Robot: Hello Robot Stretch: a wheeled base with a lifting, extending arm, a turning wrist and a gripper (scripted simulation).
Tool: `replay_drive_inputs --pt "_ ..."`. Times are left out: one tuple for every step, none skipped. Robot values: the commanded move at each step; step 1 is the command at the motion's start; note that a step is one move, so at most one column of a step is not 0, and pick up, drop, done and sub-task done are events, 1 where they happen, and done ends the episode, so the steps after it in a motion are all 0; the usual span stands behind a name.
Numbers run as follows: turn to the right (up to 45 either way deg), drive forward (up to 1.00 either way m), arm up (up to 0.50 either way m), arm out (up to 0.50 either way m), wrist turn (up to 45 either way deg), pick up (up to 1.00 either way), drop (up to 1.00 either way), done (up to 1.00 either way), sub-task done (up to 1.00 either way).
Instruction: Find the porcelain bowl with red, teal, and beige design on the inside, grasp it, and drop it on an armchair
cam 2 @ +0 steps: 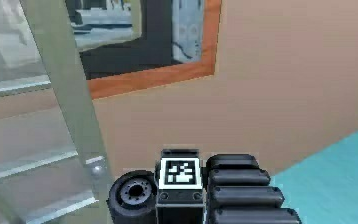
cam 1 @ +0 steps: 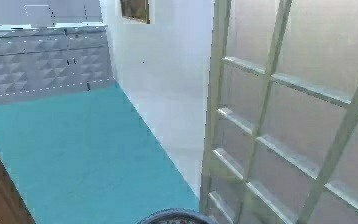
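Observation:
In the arm side view the arm's dark ribbed bar rises from the bottom edge, with a white square with black marks at its end. Left of that square sits the gripper's dark round body. Its far end cannot be made out, so I cannot tell whether it holds anything. Behind it is a beige wall.
A pale framed glass-paned door stands close on the forward view's right, and its frame crosses the arm side view's left. A teal floor runs ahead to grey kitchen cabinets. A white wall bears a picture. A wood-framed picture hangs on the beige wall.

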Motion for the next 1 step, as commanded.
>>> replay_drive_inputs --pt "0.0 0.65 0.0 0.0 0.0 0.0 0.0 0.0 0.0"
